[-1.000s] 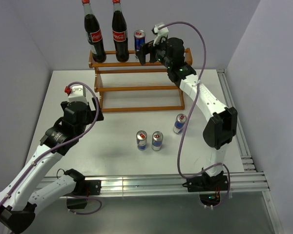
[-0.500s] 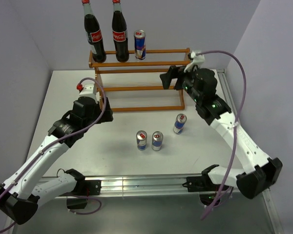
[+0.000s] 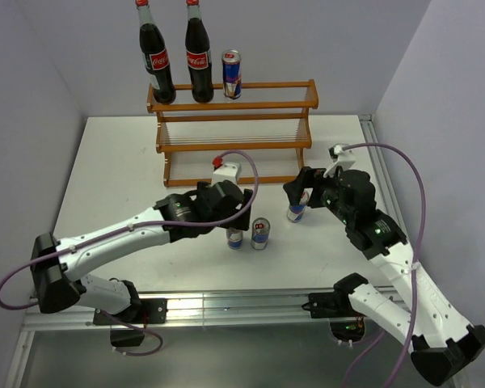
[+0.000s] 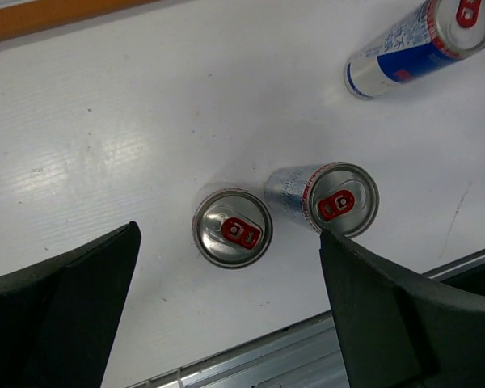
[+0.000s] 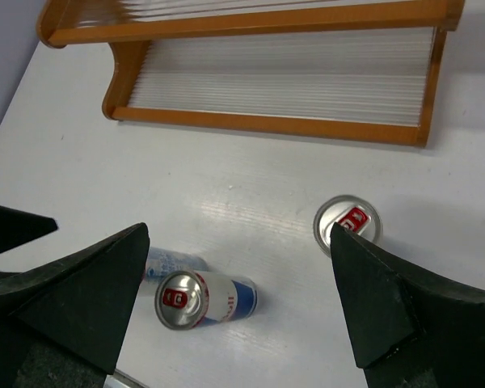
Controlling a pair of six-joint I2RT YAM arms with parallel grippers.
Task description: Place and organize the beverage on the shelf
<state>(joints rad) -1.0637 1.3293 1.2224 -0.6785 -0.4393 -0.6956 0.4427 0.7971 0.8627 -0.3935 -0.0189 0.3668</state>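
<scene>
Three of the six drinks stand on the shelf and three wait below, so we judge the task about half done, with the fetching of more cans as the step in hand.

From above, the desk [image 3: 113, 162] carries the shelf [image 3: 234, 148] at its twelve o'clock edge. On the top tier, toward the nine o'clock end, stand one cola bottle [image 3: 156, 56] and a second cola bottle [image 3: 199, 56], with the shelved can [image 3: 232, 74] just at their three o'clock. The two lower tiers hold nothing.

Near the desk's centre stand the first can [image 3: 235, 237], the middle can [image 3: 260, 234] just beside it, and the third can [image 3: 297, 208] apart at two o'clock.

Our left hand [image 3: 239, 217] hovers over the first can, spread wide and holding nothing. Our right hand [image 3: 299, 187] hangs by the third can, equally wide and empty.

Next, we think, each hand must drop astride its can. The left needs care, since one finger lines up over the middle can's rim and could tip it. The right must shift until the third can sits between its fingers.
</scene>
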